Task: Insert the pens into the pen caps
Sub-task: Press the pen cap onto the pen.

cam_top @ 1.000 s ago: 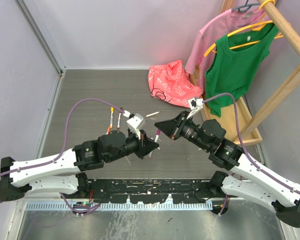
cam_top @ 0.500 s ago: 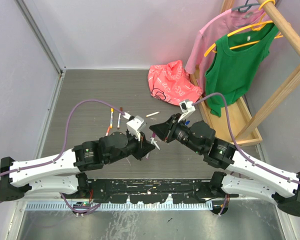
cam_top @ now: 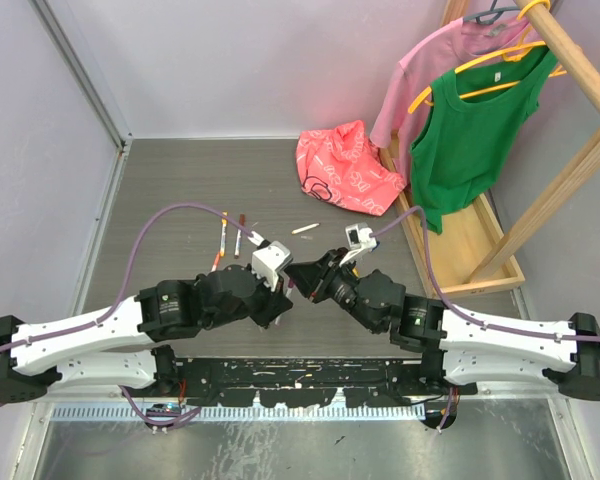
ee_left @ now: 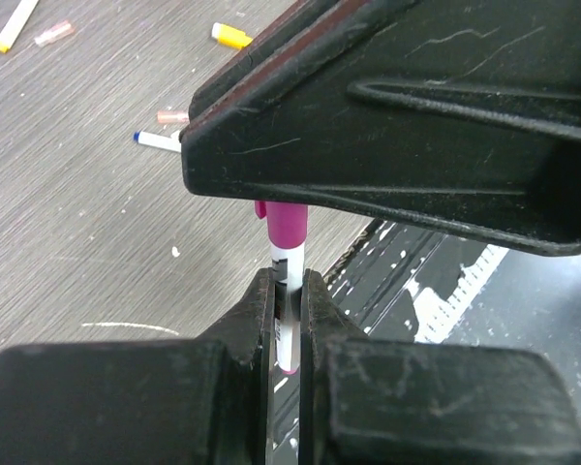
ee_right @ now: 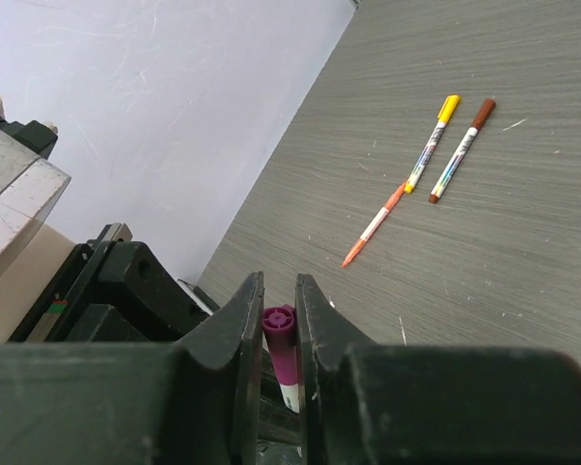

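Where the two arms meet: well above the near middle of the grey table (cam_top: 180, 180), the two black pincers are nose to nose.
Left gripper (ee_left: 287, 291): clenched tight on the white barrel of a pen (ee_left: 288, 260), which stands up between its fingers.
Right gripper (ee_right: 279, 291): its fingers are closed in from either side on the purple cap (ee_right: 279, 334) and grasp it.
Purple cap: it sits on the upper end of that pen, with the printed white barrel showing just below it. I cannot tell whether it is pushed fully home.
Held pen, from overhead: partly hidden by the two grippers, with bits of its purple cap and white barrel showing.
Loose on the table, far left of the grippers: a yellow-capped pen (ee_right: 431, 145) and a brown-capped pen (ee_right: 460, 150) lie side by side and nearly parallel. A thin orange pen (ee_right: 373, 225) lies just beside the yellow one's lower end.
Loose near the left gripper: a blue-tipped pen (ee_left: 157, 140) lies flat, with what looks like a stubby yellow cap (ee_left: 230, 36) further off.
Far side of the table: a crumpled red bag (cam_top: 345, 168).
Right wall: a wooden rack (cam_top: 570, 170) carries a pink shirt (cam_top: 420, 75) and a green top (cam_top: 470, 130) on yellow hangers.
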### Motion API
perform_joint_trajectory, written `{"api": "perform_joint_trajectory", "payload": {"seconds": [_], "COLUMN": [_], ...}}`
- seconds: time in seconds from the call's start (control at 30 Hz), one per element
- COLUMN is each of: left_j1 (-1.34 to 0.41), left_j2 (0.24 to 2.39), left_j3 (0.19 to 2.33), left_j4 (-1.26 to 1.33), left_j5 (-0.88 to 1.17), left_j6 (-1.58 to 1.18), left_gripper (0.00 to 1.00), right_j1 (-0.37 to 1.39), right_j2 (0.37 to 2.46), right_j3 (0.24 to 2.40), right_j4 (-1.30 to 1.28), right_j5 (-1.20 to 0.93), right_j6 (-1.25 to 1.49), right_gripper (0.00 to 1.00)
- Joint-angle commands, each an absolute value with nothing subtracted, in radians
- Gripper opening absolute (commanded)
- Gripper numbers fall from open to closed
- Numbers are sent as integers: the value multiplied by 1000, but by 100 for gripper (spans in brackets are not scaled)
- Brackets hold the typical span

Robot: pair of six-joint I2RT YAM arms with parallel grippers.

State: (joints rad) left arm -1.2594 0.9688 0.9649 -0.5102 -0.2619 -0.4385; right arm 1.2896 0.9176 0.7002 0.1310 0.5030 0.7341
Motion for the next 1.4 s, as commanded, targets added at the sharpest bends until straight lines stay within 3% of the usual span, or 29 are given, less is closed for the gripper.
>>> {"api": "perform_joint_trajectory", "payload": {"seconds": [0.0,0.97,1.37], "left_j1": [-1214,-1209,-1209], "left_j2": [911,857,838], "left_j3": [1129,1168,1147], "left_j4": [-35,-25,-60], "left_j5": [-493,-493,-452], "left_j6": [-387,-342,-370], "left_gripper": [0,0,0], "right_j1": [1432,1639,1547], "right_j2": [1021,1287,1135], "right_j3": [618,547,656], "right_j4": [-10,165,41], "right_j5": [201,252,361], "right_j6": [860,1001,898], "right_gripper": [0,0,0]}}
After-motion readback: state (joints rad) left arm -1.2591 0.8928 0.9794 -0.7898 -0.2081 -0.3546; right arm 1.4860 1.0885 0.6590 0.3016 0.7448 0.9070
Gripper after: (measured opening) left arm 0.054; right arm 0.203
